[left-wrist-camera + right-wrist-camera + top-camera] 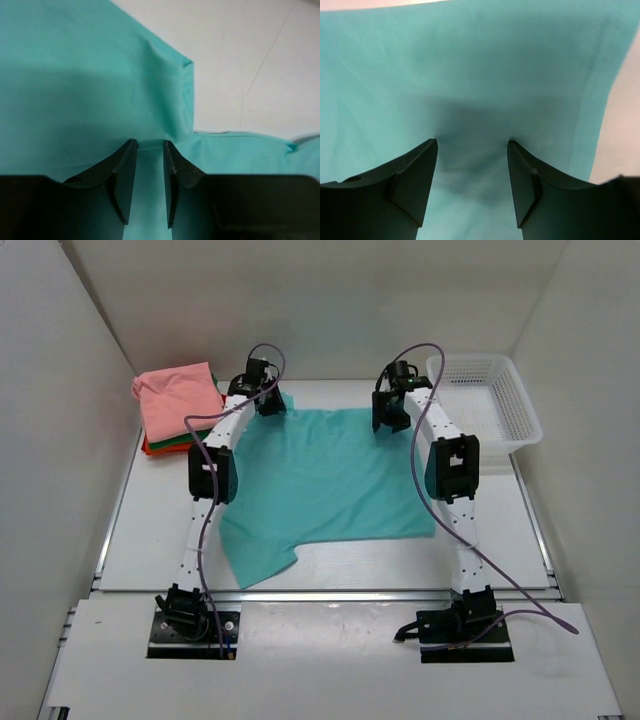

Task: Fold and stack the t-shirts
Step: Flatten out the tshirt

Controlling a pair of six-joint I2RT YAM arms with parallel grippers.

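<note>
- Top view: my left pincer [268, 400] sits at the teal t-shirt's [330, 475] upper left corner, and my right pincer [390, 418] at its upper edge, right of centre. The shirt lies spread across the middle of the white table [150, 530], one sleeve pointing to the lower left.
- At the upper left, a stack of folded t-shirts [178, 400] lies just beside my left pincer, salmon-pink on top with green and red-orange edges beneath it. At the upper right a white mesh basket [523, 410] sits near my right arm. Purple cables [205, 540] run along both arms. Plain white walls close in three sides.
- From up here I cannot tell how either set of jaws stands.
- Left wrist view: my left pincer [149, 143] has its jaws parted by only a narrow gap, with the tips down at the teal cloth [75, 75], which shows through the gap. A folded corner of cloth rises at upper centre, with bare table [250, 60] at the upper right.
- Right wrist view: my right pincer [472, 142] stands wide apart over flat, shadowed teal cloth [470, 60]. A stitched hem runs down the right, with table [620, 140] beyond it.
</note>
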